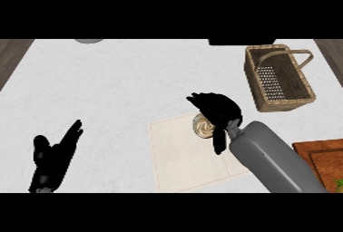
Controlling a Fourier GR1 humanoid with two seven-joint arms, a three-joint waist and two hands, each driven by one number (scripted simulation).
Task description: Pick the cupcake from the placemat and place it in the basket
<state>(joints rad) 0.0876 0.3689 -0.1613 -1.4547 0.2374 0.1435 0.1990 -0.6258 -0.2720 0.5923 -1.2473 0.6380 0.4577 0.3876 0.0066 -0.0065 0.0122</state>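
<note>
Under your right hand (pixel 216 108), cupcake (pixel 201 127) sits on placemat (pixel 181 158), half hidden; can't tell if grasped. Beyond hand, rightward, basket (pixel 278 97) stands mouth up for drop. Far leftward, your left hand (pixel 53 156) rests released.

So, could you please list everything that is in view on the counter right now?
counter: one, white, fills the view
placemat: one, cream, bottom centre
cupcake: one, pale and brown, placemat's upper right corner, partly hidden
basket: one, brown wicker, upper right
wooden board: one, reddish brown, lower right edge
grey object: one, top edge, cut off
left hand: one, black, lower left, open, resting
right hand: one, black, over the cupcake
</note>
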